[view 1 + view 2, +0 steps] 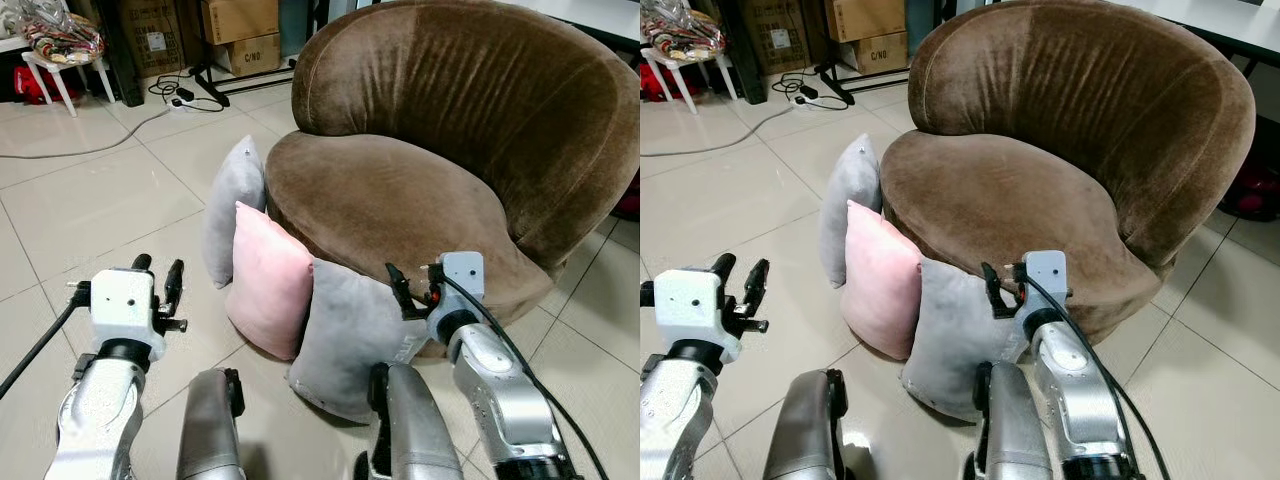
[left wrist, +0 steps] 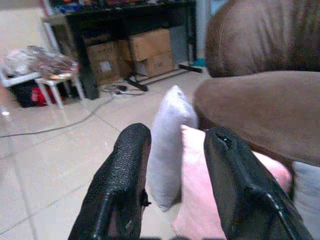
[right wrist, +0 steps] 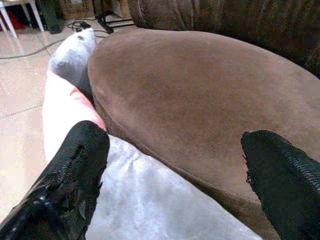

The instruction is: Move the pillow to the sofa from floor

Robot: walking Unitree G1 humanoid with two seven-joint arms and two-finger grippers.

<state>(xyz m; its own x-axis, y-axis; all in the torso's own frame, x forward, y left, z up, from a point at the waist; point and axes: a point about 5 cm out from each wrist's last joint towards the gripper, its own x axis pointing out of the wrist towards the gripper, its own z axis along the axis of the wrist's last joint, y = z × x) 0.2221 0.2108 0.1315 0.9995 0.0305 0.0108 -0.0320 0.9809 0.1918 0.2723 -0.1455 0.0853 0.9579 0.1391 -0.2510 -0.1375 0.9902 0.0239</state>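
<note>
**Nearest pillow sits just ahead of the right gripper**

Three pillows stand on edge on the floor, leaning in a row against the front of the brown sofa (image 1: 400, 190): a grey pillow (image 1: 350, 335) nearest the robot, a pink pillow (image 1: 268, 280) beside it at about 10 o'clock, and a second grey pillow (image 1: 233, 205) further along. Each stands with its long axis roughly upright. The right gripper (image 1: 412, 290) hovers right over the near grey pillow's top edge, fingers spread wide and empty, the sofa seat at its 12 o'clock. The left gripper (image 1: 160, 285) is also parted and empty, with the pink pillow at its 2 o'clock. The right arm looks nearer.
</note>
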